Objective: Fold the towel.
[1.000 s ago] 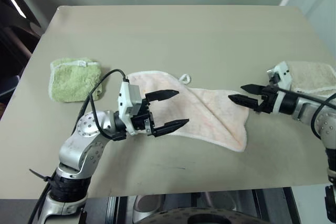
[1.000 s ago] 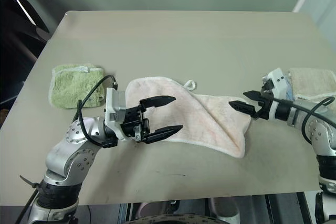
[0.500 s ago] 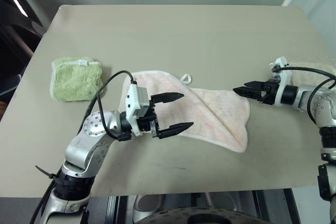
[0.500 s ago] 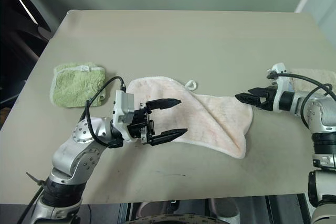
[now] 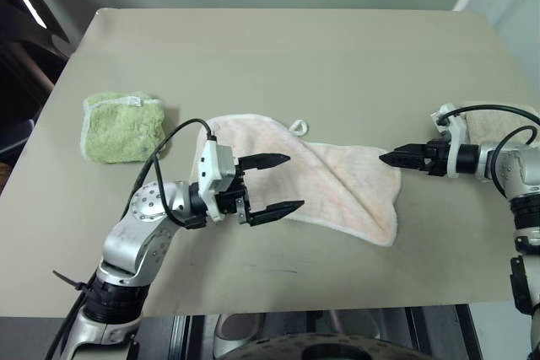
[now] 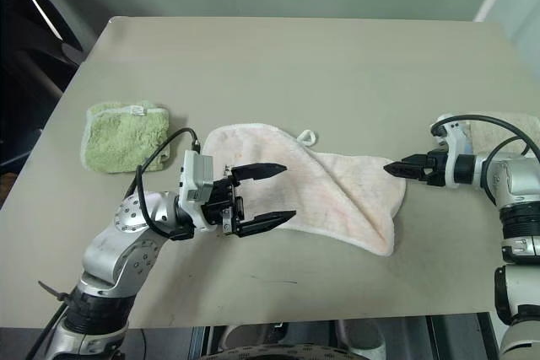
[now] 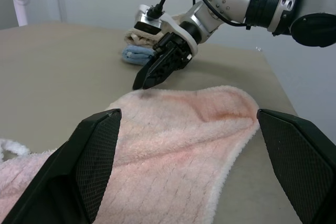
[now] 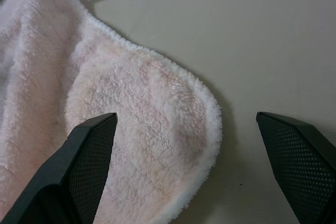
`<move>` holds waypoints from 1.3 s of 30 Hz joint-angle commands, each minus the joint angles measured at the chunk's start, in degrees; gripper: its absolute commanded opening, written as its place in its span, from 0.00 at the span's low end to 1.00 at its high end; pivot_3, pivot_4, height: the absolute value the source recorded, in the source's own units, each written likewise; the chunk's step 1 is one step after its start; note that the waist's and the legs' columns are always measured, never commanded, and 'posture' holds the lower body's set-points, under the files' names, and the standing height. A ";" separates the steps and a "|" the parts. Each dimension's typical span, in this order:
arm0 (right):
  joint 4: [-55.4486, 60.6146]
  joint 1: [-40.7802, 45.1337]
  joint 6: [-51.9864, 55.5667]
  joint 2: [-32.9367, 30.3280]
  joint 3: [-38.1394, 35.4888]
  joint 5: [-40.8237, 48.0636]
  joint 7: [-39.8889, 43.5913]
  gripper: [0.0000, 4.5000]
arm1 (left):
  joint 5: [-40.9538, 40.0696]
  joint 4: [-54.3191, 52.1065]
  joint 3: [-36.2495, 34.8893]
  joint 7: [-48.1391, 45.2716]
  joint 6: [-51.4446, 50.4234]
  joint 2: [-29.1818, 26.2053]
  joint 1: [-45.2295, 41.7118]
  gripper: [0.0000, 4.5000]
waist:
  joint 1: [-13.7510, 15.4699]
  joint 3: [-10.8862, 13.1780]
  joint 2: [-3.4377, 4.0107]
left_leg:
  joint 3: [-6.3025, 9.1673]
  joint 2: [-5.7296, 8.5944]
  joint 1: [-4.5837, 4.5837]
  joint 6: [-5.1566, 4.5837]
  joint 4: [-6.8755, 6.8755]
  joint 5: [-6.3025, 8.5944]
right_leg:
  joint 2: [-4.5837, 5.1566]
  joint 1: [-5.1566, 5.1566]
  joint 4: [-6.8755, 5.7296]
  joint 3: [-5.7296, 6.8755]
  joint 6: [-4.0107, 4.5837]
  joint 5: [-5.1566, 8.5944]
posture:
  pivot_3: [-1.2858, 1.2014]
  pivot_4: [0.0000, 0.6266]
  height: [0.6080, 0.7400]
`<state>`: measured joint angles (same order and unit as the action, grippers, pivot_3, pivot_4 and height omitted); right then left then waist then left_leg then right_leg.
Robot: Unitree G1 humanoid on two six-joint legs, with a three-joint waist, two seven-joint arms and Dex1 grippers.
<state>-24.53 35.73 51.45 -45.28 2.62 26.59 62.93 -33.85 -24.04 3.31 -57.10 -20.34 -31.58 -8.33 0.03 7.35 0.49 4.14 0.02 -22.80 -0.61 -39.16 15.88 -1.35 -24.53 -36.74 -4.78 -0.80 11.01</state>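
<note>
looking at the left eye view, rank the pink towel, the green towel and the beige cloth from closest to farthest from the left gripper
1. The pink towel: directly under the open left gripper, mid-table.
2. The green towel: folded, off to the robot's left and farther back.
3. The beige cloth: at the table's far right edge, behind the right gripper.

text: none legible | labels: none | green towel (image 5: 121,126) white tag: possibly printed, unreadable

The towel (image 5: 337,176) is fluffy pink terry cloth; table (image 5: 278,56) smooth, matt.
</note>
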 commanded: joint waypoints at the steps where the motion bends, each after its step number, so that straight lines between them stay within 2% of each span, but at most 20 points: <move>1: 3.85 -0.31 3.90 2.14 0.61 2.35 2.14 1.00 | -0.49 -1.27 0.20 0.65 -0.30 0.40 -1.76 1.00 | -0.27 0.00 0.00 | 0.00 0.00 0.05 0.08 0.03 -0.05 | 0.00 -0.01 -0.02 0.01 0.00 0.00 | 0.52 0.24 0.95; 9: 8.80 -0.77 6.34 3.75 0.57 2.30 2.01 1.00 | -0.14 -0.80 -0.51 -0.24 0.72 0.04 -0.70 1.00 | -0.55 0.02 0.03 | -0.01 -0.09 0.26 0.28 0.23 -0.16 | -0.08 -0.01 -0.12 0.03 0.03 0.03 | 0.52 0.24 0.95; 20: -4.55 6.04 -0.65 3.55 -1.53 -1.22 1.72 1.00 | 0.51 -0.98 -0.12 0.28 1.03 0.03 -0.29 1.00 | -0.52 0.04 0.05 | -0.01 -0.07 0.26 0.25 0.18 -0.15 | -0.08 0.01 -0.11 -0.02 0.48 -0.05 | 0.52 0.24 0.95; 25: -3.13 6.44 1.36 3.68 1.06 -0.69 6.30 1.00 | 0.63 -1.11 -0.27 0.10 1.55 0.02 0.32 1.00 | -0.48 0.05 0.06 | 0.00 -0.09 0.26 0.23 0.20 -0.21 | -0.09 0.00 -0.17 0.00 0.53 -0.10 | 0.52 0.24 0.95; 30: -1.26 5.64 1.75 4.77 2.25 -1.36 6.19 1.00 | 1.12 -0.49 0.04 0.02 2.09 0.32 0.14 1.00 | -0.48 0.05 0.06 | -0.01 -0.08 0.25 0.29 0.19 -0.24 | -0.09 -0.01 -0.14 0.00 0.54 -0.08 | 0.52 0.24 0.95; 39: -8.49 8.58 -3.77 2.55 0.68 -4.48 5.75 1.00 | 1.93 0.13 -0.05 -0.28 3.16 0.31 0.97 1.00 | -0.23 0.05 0.06 | 0.00 -0.08 0.24 0.27 0.20 -0.23 | -0.09 0.00 -0.14 -0.01 0.52 -0.05 | 0.52 0.24 0.95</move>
<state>-32.74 43.19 48.98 -41.51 5.09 22.60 68.16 -32.14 -23.59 3.38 -57.21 -18.62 -31.45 -7.56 -0.20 7.40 0.56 4.14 -0.06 -22.56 -0.34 -38.96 15.65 -1.44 -24.53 -36.88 -4.79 -0.28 10.95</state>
